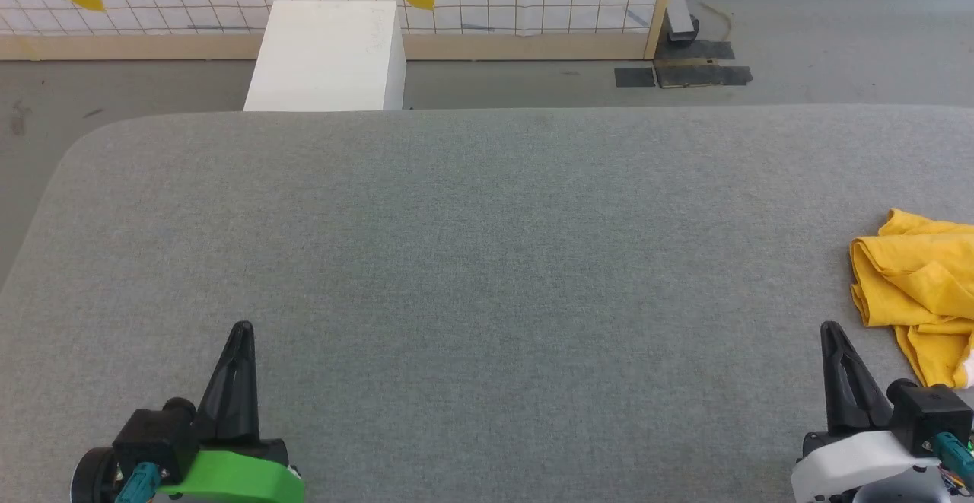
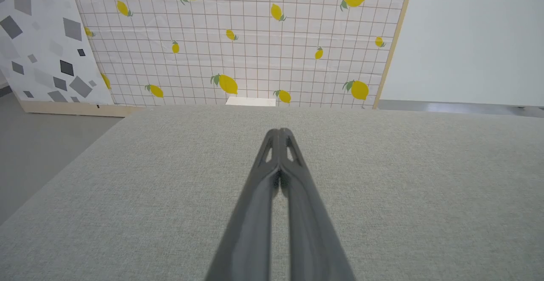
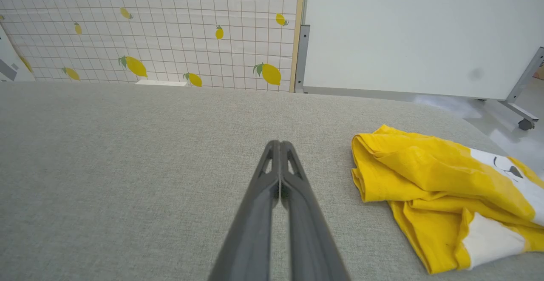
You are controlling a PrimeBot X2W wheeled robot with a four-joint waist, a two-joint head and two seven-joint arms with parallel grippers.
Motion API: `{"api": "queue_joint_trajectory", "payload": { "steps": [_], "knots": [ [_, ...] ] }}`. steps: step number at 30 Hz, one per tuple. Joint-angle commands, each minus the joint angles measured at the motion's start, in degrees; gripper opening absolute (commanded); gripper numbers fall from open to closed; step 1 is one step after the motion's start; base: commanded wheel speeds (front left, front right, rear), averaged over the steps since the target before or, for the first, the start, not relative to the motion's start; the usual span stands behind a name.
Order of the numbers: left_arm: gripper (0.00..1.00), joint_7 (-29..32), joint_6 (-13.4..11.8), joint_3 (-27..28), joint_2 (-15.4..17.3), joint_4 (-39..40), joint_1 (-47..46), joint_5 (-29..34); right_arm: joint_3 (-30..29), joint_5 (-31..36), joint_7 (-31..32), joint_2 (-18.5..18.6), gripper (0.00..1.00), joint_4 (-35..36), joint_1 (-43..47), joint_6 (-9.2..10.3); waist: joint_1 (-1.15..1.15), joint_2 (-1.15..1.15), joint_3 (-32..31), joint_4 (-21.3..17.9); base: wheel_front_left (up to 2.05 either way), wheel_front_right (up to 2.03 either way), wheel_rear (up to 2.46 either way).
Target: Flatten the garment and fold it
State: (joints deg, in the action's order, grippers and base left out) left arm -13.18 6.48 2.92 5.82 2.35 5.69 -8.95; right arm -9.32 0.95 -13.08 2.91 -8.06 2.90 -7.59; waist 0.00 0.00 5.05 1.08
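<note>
A broad table (image 1: 487,221) covered in grey woven fabric, with rounded far corners, spreads across the head view. Beyond its far edge lies a smooth grey floor (image 1: 822,8). On that floor stands an upright screen (image 1: 487,1) of white cloth printed with a thin grid and yellow lemons, framed in pale wood. In the right wrist view a plain white panel (image 3: 403,30) stands just beside the screen, and in the left wrist view a white board scattered with grey diamond shapes (image 2: 38,38) stands on its other side. A white rectangular box (image 1: 327,58) sits on the floor between the screen and the table's far edge.

The garment (image 1: 921,290), a bright yellow soft T-shirt, lies in a crumpled heap on the table's right side, partly cut off by the edge of the head view. In the right wrist view its folds (image 3: 437,174) show white patches with small black marks.

The left gripper (image 1: 242,329), two long dark fingers on a green mount, hovers over bare fabric at the lower left. Its jaws are pressed together at the tips (image 2: 279,131) and hold nothing.

The right gripper (image 1: 829,329), on a white mount, sits at the lower right, near the garment but apart from it. Its fingers meet at the tips (image 3: 279,143) and grasp nothing.
</note>
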Motion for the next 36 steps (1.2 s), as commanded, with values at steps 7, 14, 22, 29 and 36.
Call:
{"api": "queue_joint_trajectory", "payload": {
  "steps": [7,14,22,29,36],
  "knots": [
    [0.0,1.0,-0.7,-0.3,-0.4,-0.2,-0.9,1.1,0.8,-0.2,1.0,0.0,0.0,0.9,-0.5,0.02,0.0,0.0,-0.3,-0.1,0.0,0.0,0.0],
    [0.0,1.9,-1.1,-0.4,-0.6,-0.4,-1.3,1.7,1.4,-0.2,1.8,0.0,0.0,1.4,-0.7,0.02,0.0,0.0,-0.7,-0.1,0.0,0.0,0.0],
    [0.0,2.8,-1.5,-0.6,-0.8,-0.5,-1.6,2.2,2.0,-0.3,2.7,0.0,0.0,2.0,-0.9,0.03,0.0,0.0,-1.0,-0.2,0.0,0.0,0.0],
    [0.0,3.6,-1.9,-0.8,-0.9,-0.7,-1.9,2.8,2.6,-0.3,3.5,0.0,0.0,2.5,-1.0,0.03,0.0,0.0,-1.3,-0.3,0.0,0.0,0.0],
    [0.0,4.4,-2.3,-1.0,-1.1,-0.8,-2.2,3.3,3.2,-0.4,4.3,0.0,0.0,2.9,-1.2,0.04,0.0,0.0,-1.6,-0.4,0.0,0.0,0.0]
  ]
}}
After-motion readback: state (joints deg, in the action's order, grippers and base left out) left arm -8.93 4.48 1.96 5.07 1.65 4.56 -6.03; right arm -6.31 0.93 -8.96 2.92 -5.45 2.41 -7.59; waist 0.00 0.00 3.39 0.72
